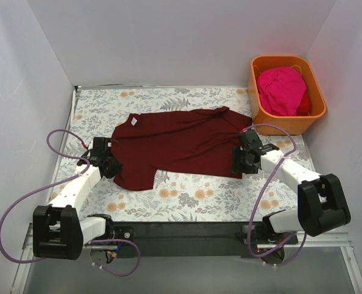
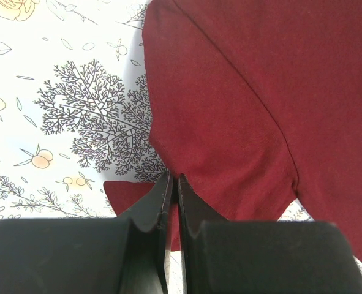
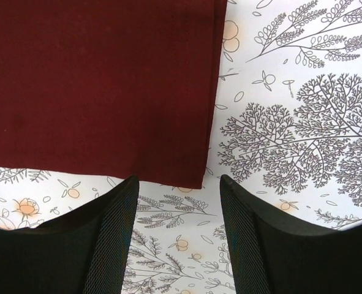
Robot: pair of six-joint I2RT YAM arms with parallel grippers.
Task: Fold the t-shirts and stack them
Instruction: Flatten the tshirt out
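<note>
Dark maroon cloth t-shirt (image 1: 177, 147) spread flat mid-surface for folding. Left end effector (image 2: 171, 184) pinched shut on sleeve edge; right end effector (image 3: 177, 187) held wide open, empty, at hem corner.

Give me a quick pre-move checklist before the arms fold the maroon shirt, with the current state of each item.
1. Maroon shirt spread on the table: ok, mostly flat, top right corner bunched.
2. Left gripper gripping cloth: ok, jaws shut on the shirt's sleeve edge.
3. Right gripper gripping cloth: not ok, jaws open, the hem corner lies just ahead of them, not between.
4. Pink shirt out of the way: ok, inside the orange tub.
5. Cables away from the shirt: ok.
</note>
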